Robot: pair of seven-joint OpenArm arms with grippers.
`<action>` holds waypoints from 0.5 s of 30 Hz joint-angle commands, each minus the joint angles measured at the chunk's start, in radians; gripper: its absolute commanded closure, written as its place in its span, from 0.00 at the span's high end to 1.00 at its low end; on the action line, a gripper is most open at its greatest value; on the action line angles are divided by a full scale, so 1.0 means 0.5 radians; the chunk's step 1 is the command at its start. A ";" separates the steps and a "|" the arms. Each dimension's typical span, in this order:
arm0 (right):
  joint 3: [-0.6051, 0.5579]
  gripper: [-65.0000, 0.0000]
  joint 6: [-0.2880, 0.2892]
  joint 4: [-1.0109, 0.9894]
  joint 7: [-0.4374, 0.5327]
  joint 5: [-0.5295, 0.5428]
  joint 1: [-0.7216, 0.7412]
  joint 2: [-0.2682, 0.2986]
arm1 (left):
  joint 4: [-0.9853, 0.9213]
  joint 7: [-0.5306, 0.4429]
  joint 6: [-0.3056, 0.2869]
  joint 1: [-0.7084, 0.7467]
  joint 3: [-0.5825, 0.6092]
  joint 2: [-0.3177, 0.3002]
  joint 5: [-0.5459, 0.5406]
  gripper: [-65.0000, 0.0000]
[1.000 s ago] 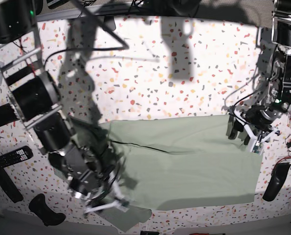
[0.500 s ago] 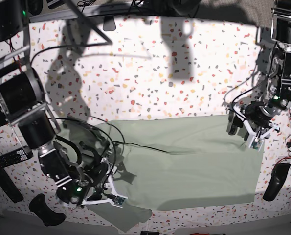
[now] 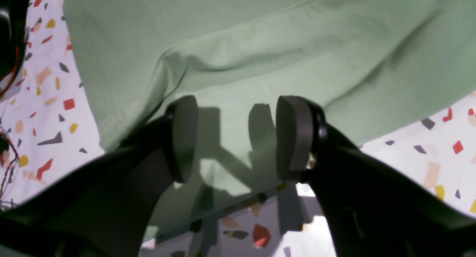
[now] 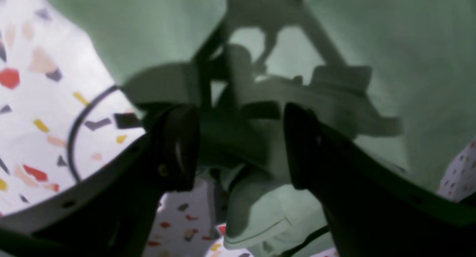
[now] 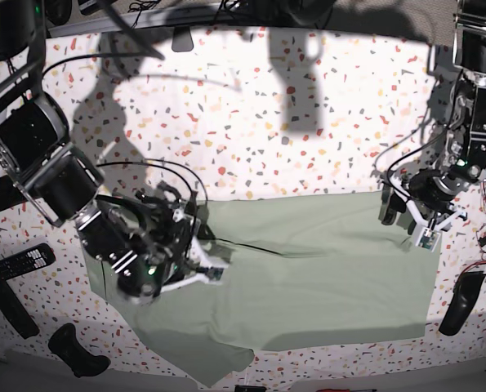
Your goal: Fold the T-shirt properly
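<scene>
A: Black jaws on the left gripper (image 3: 238,138) are spread, nothing between them. They hang just over the T-shirt (image 5: 324,269) corner near the desk's (image 5: 308,122) right edge. Wrist view shows bare green fabric in the gap, with the cloth edge and speckled desk just below.

B: Right gripper (image 4: 238,145)?

A: Jaws apart too. Wrist view is blurred and in shadow. Shaded cloth fills the gap and a rumpled lump of fabric sits just below it, but I can't tell if the pads touch cloth. Not pinching anything I can confirm.

B: Where is it in the base view?

A: Over the shirt's left end, towards the desk's left edge, with a black cable looped around the wrist.

B: Shirt state?

A: Pale green, spread flat across the front half of the desk, from near the left edge to near the right. A dark line runs across the upper middle. One flap pokes out towards the front edge, left of centre. The far half of the desk is bare terrazzo.
</scene>
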 commanded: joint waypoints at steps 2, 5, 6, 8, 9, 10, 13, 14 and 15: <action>-0.053 0.43 -0.004 0.026 0.041 -0.091 0.096 0.005 | 0.037 -0.053 0.005 -0.043 -0.018 -0.032 -0.011 0.48; -0.077 0.38 -0.004 0.026 0.080 -0.241 0.092 0.007 | 0.037 -0.053 0.006 -0.043 -0.018 -0.032 -0.010 0.48; -0.076 0.38 -0.004 0.026 0.085 -0.269 0.093 0.007 | 0.037 -0.053 0.006 -0.043 -0.018 -0.032 -0.010 0.48; -0.069 0.38 -0.004 0.026 0.101 -0.303 0.093 0.006 | 0.037 -0.053 0.006 -0.043 -0.018 -0.032 -0.011 0.48; -0.070 0.36 -0.004 0.026 0.127 -0.317 0.093 0.006 | 0.037 -0.053 0.006 -0.043 -0.018 -0.032 -0.010 0.48; -0.070 0.32 -0.004 0.026 0.151 -0.317 0.093 0.006 | 0.037 -0.053 0.006 -0.043 -0.018 -0.032 -0.011 0.48; -0.070 0.18 -0.004 0.026 0.223 -0.316 0.093 0.005 | 0.037 -0.053 0.006 -0.043 -0.018 -0.032 -0.011 0.48; -0.070 0.17 -0.004 0.026 0.243 -0.317 0.093 0.005 | 0.037 -0.053 0.006 -0.043 -0.018 -0.032 -0.011 0.48; -0.070 0.17 -0.004 0.026 0.265 -0.317 0.093 0.005 | 0.037 -0.054 0.006 -0.043 -0.018 -0.032 -0.011 0.48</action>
